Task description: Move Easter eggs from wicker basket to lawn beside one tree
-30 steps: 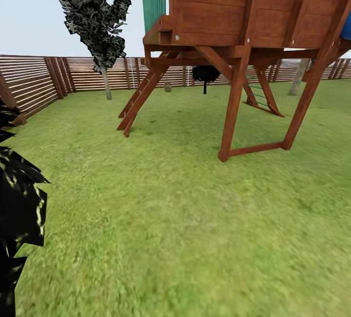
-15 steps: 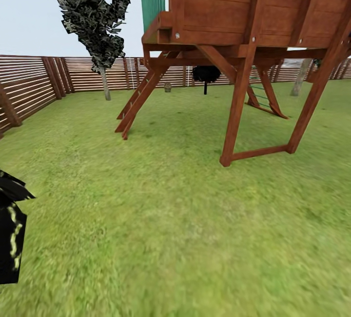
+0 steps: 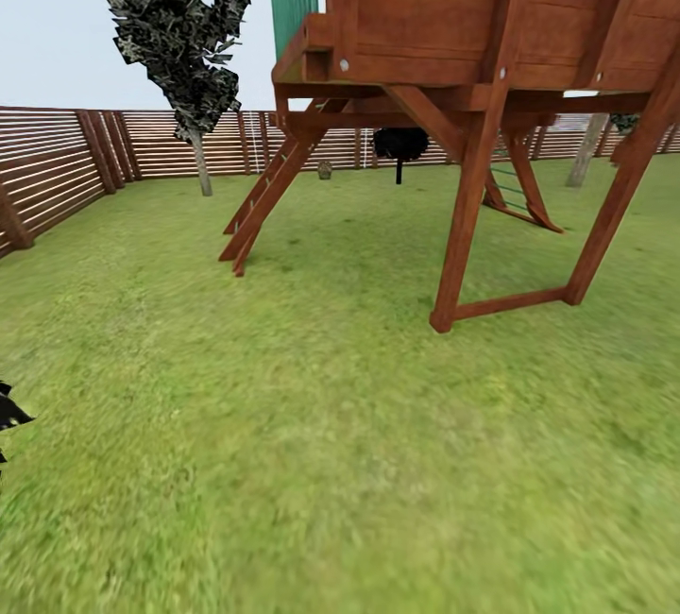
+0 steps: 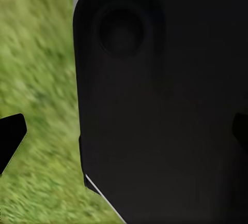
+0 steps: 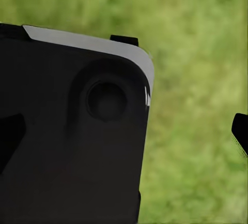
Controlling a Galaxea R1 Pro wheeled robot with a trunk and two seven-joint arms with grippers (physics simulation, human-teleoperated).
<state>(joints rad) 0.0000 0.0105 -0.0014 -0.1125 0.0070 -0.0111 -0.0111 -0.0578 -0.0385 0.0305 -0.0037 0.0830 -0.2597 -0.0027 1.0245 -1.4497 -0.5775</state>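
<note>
crossing the lawn (image 3: 312, 463), past the tree (image 3: 200, 161) toward a small brownish shape (image 3: 325, 169) by the fence (image 3: 57, 156), perhaps the wicker basket, the robot seems mid-search; next comes closing in; neither pincer's spread can be told.

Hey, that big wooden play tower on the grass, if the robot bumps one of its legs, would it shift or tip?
It probably wouldn't shift: the play tower looks heavy, with thick beams and planked walls. Tipping seems unlikely, since its splayed legs are tied by a ground rail on the lawn. Anchoring cannot be told.
</note>
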